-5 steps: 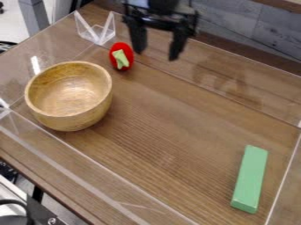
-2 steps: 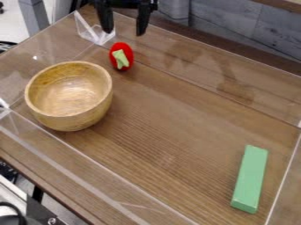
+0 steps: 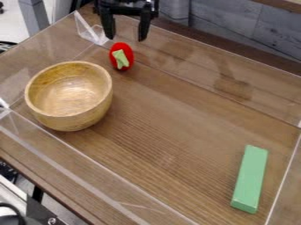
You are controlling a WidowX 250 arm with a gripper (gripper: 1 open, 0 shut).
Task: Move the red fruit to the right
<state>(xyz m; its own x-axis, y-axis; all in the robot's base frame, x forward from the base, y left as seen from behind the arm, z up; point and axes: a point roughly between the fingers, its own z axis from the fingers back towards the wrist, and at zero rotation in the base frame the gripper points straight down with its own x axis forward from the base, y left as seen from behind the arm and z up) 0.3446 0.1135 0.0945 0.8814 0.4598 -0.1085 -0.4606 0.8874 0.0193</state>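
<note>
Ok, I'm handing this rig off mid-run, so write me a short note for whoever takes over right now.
Tool: open, empty, pointing down, hanging just behind and above the red fruit, not touching it.
Red fruit: on the table near the back wall, right of the wooden bowl, apart from it.
Green block: flat near the front right corner.
Done: only the approach; the fruit has not been gripped.
Left: lower over the fruit, close on it, carry it to the right side and release it.
</note>
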